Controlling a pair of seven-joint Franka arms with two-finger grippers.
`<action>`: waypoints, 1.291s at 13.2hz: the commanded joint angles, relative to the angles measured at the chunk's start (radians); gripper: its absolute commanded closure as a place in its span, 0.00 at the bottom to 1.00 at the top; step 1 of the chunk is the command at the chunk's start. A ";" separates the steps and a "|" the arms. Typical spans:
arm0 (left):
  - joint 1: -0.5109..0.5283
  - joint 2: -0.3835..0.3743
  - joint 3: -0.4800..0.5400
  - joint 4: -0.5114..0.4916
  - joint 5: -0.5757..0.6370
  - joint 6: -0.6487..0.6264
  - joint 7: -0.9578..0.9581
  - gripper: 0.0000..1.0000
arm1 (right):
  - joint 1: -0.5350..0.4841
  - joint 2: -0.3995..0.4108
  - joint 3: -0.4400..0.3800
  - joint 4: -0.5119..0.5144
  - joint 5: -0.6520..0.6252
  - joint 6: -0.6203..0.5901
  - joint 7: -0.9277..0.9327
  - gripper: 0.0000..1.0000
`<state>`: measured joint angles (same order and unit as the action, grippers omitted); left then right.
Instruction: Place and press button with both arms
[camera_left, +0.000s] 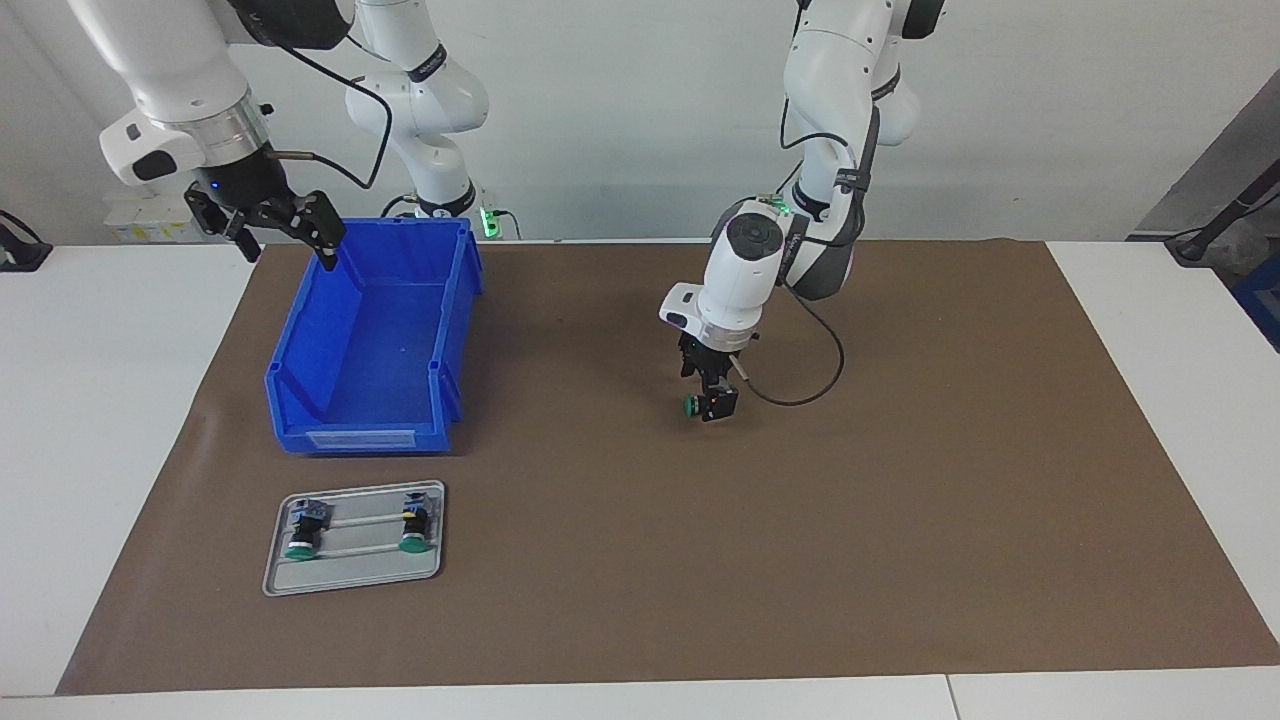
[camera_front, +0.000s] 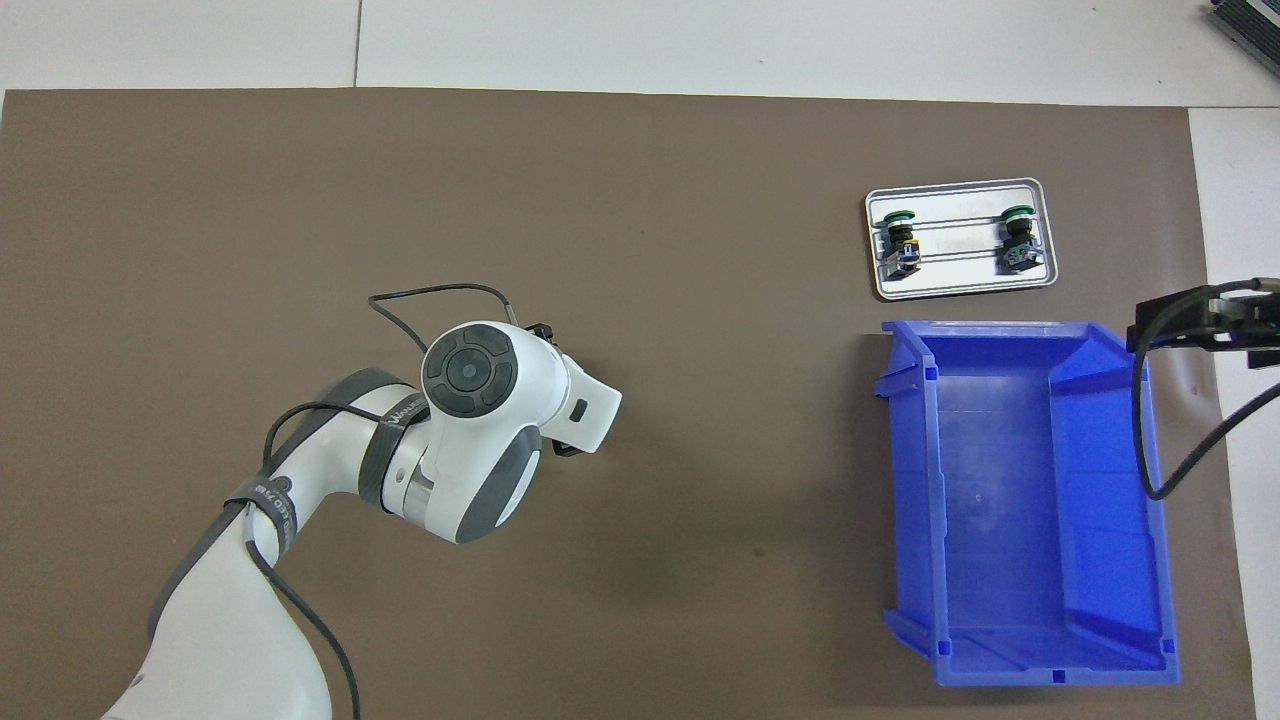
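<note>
The left gripper (camera_left: 710, 400), small, black and two-fingered, hung low over the middle of the brown paper mat (camera_left: 900, 520), pointing down from its white jointed arm (camera_left: 745, 265). Between its fingers sat the small push-button switch with a round green cap (camera_left: 691, 405), the cap turned sideways toward the right arm's end of the table — the jaws stood wide around the button's black body. Whether the button touched the mat could not be told. In the overhead view the arm's wrist covered both gripper and button.

The right gripper (camera_left: 270, 222) waited in the air over the edge of the blue plastic bin (camera_left: 370, 340) at the right arm's end of the table, fingers spread apart and holding nothing.

Farther from the robots than the bin, just beside it, lay a flat grey metal tray (camera_left: 355, 575). Two more green-capped buttons (camera_left: 415, 525) lay on their sides in it — well apart, caps pointing away from the robots.
</note>
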<state>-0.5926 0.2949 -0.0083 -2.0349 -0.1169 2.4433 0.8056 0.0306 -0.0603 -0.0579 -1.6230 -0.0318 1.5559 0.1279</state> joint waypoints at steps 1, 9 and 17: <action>0.004 0.018 -0.001 -0.011 0.020 0.028 -0.016 0.03 | -0.011 -0.009 0.006 -0.008 0.006 -0.010 -0.020 0.00; 0.001 0.020 -0.001 -0.037 0.022 0.034 -0.016 0.23 | -0.009 -0.009 0.006 -0.008 0.006 -0.010 -0.020 0.00; 0.017 0.035 0.001 0.005 0.023 0.048 -0.010 1.00 | -0.009 -0.010 0.006 -0.008 0.006 -0.010 -0.020 0.00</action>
<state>-0.5892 0.3158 -0.0064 -2.0475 -0.1114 2.4682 0.8056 0.0306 -0.0603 -0.0579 -1.6230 -0.0318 1.5559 0.1279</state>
